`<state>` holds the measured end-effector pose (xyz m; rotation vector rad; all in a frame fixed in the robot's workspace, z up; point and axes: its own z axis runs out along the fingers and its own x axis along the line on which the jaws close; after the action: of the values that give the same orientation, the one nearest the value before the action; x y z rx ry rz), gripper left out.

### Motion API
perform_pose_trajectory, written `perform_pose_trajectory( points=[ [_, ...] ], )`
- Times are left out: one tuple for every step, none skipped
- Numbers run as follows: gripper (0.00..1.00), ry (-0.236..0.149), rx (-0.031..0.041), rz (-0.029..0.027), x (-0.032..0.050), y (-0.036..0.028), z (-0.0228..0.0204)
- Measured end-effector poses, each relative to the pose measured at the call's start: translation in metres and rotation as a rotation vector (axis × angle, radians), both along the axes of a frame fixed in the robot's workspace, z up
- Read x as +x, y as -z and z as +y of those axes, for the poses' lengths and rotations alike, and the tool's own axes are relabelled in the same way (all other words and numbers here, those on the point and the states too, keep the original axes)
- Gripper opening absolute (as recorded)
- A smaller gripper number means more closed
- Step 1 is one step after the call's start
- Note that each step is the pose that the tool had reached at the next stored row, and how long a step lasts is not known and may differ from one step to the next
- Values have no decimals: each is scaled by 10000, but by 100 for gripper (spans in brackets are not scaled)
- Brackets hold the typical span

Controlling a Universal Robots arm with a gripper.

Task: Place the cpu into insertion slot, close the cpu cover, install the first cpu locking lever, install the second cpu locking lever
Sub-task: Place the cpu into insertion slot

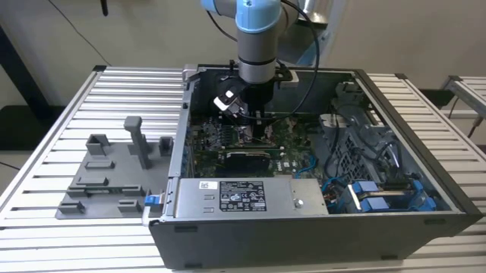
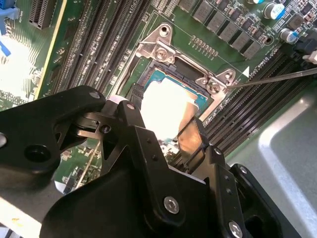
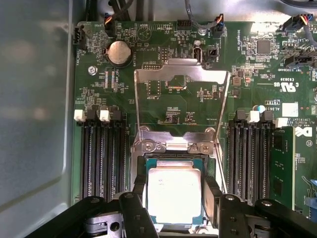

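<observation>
First wrist view has the cpu (image 3: 174, 193) lying flat in the socket (image 3: 171, 145), squarely between the tips of the end effector (image 3: 176, 183). The tips are parted just wider than the chip, at its two opposite edges, and seem to clamp nothing. On the socket's far side from the end effector, the cover (image 3: 181, 68) stands raised on its hinge.

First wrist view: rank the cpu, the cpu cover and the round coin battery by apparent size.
1. cpu cover, raised open
2. cpu, lying flat
3. coin battery, clearly smallest
</observation>
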<state>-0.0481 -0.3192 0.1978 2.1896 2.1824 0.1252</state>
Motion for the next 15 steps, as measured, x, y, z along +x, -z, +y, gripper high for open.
perform_pose_trajectory(
  points=[
    [54,0,-2,1,0,1,-1],
    [54,0,-3,2,0,1,-1],
    [54,1,-3,2,-1,2,-2],
    [54,2,-3,2,-1,3,-2],
    [54,4,-4,2,-2,3,-2],
    [54,6,-2,1,-3,5,-1],
    [54,6,-2,1,-4,6,-1],
    [54,7,-2,1,-5,7,-1],
    [54,7,-3,1,-5,8,-2],
    [54,7,-2,1,-6,9,-2],
    [54,6,-2,1,-6,10,-3],
    [54,8,0,0,-6,11,-4],
    [54,8,-1,1,-6,12,-7],
    [54,9,-2,1,-6,12,-9],
    [54,9,-1,0,-6,13,-11]
  ],
)
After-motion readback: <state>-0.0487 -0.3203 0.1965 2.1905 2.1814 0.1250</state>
